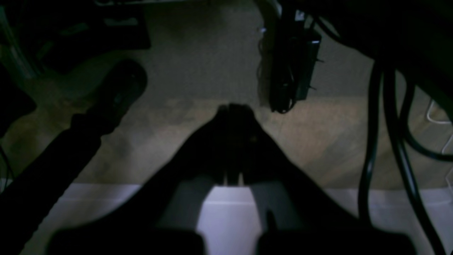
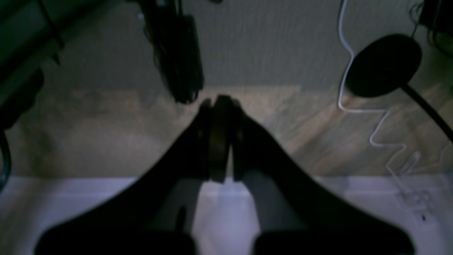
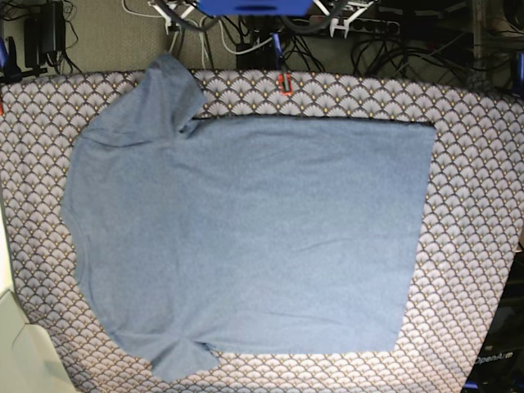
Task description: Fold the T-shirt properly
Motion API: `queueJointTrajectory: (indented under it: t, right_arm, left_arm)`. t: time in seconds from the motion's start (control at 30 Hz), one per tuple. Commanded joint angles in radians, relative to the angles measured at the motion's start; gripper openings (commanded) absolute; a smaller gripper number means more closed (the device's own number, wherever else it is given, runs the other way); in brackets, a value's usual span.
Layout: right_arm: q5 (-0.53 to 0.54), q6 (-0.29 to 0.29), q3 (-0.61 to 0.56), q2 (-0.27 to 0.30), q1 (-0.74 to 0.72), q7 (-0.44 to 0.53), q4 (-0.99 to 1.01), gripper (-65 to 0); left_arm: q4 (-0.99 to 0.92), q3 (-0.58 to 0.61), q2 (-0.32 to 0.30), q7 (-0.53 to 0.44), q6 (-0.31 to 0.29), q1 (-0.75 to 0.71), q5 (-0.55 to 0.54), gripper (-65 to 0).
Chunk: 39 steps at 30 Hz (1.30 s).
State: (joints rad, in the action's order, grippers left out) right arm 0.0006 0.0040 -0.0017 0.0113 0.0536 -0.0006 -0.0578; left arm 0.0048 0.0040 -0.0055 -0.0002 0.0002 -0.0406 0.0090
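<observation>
Large heathered grey-blue cotton T-shirt (image 3: 246, 237) lies flat, plain side up, on the scallop-patterned desk (image 3: 475, 213) — neck toward base view's left. My left fingers (image 1: 235, 109) and right fingers (image 2: 219, 102) are pressed together, empty, off the cloth. Risk: pinching both layers, or dragging wrinkles — smooth fabric slides.

The left gripper (image 1: 231, 108) points down at the floor (image 1: 198, 63), and its two dark fingers meet at the tips, with nothing between them. The picture is dim and blurred. Just beyond the gripper and a little to its right hangs a dark bundle of cables (image 1: 292, 67). Further to its right, thick black cables (image 1: 385, 141) run down. To its left lies a dark, rounded long shape (image 1: 95, 117). Below the gripper is a pale white surface (image 1: 230, 223).
</observation>
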Motion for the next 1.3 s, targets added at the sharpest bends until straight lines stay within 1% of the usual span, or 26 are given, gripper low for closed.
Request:
queueJointTrajectory:
  t: [0.0,0.67,0.77,0.8,0.9,1.0,1.17,1.27]
  right_arm:
    - [0.003,0.004,-0.002,0.000,0.013,-0.006,-0.009,-65.0]
    - [0.002,0.004,-0.004,0.002,0.019,-0.003,-0.021,-65.0]
    - [0.002,0.004,-0.004,0.002,0.044,0.001,-0.035,-65.0]
    - [0.002,0.004,-0.004,0.002,0.056,0.001,-0.058,-65.0]
    - [0.002,0.004,-0.004,0.002,0.133,0.001,-0.162,-65.0]
    - [0.002,0.004,-0.004,0.003,0.208,-0.002,-0.273,-65.0]
    - [0.002,0.004,-0.004,0.025,0.328,-0.002,-0.434,-65.0]
    - [0.002,0.004,-0.005,0.040,0.406,-0.002,-0.544,-65.0]
  left_arm:
    - [0.001,0.003,-0.003,-0.001,0.004,-0.002,-0.004,-64.7]
    - [0.001,0.003,-0.003,-0.001,0.004,-0.002,-0.002,-64.7]
    - [0.001,0.003,-0.006,-0.002,-0.001,-0.012,-0.002,-64.7]
    - [0.005,0.003,-0.017,-0.004,-0.001,-0.029,-0.002,-64.7]
    - [0.116,0.003,-0.026,-0.022,-0.001,-0.098,-0.002,-64.7]
    - [0.255,0.003,-0.043,-0.014,-0.001,-0.183,-0.004,-64.7]
    - [0.407,0.001,-0.055,-0.014,-0.001,-0.290,-0.005,-64.7]
    - [0.501,0.000,-0.084,-0.014,-0.001,-0.351,-0.007,-64.7]
